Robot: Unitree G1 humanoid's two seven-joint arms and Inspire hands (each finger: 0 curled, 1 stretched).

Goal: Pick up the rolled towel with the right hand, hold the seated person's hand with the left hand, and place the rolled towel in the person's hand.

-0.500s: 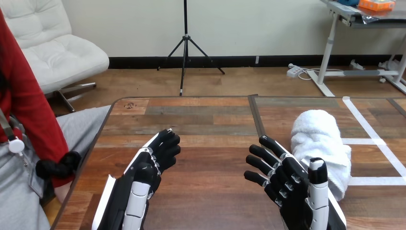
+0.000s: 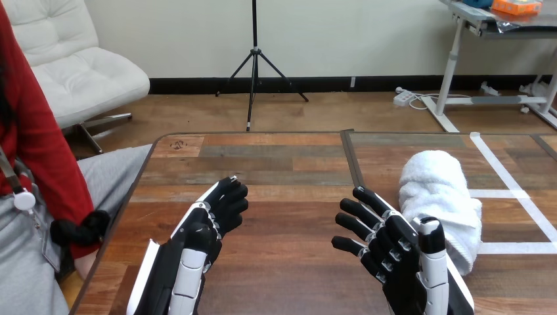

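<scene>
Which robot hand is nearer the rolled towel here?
Right. The right robot hand is close beside the rolled towel, at its left; the left robot hand is much farther left.

We see bright, even light: faint shadows on the bench (image 2: 289, 197) under the left hand (image 2: 197, 231), the rolled towel (image 2: 437, 190) beside the right hand (image 2: 394, 248) gleaming white.

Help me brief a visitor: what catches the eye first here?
The black-and-white left robot hand and right robot hand are open over the brown wooden table. A white rolled terry towel lies beside the right one. A person sits at the table's left side.
</scene>
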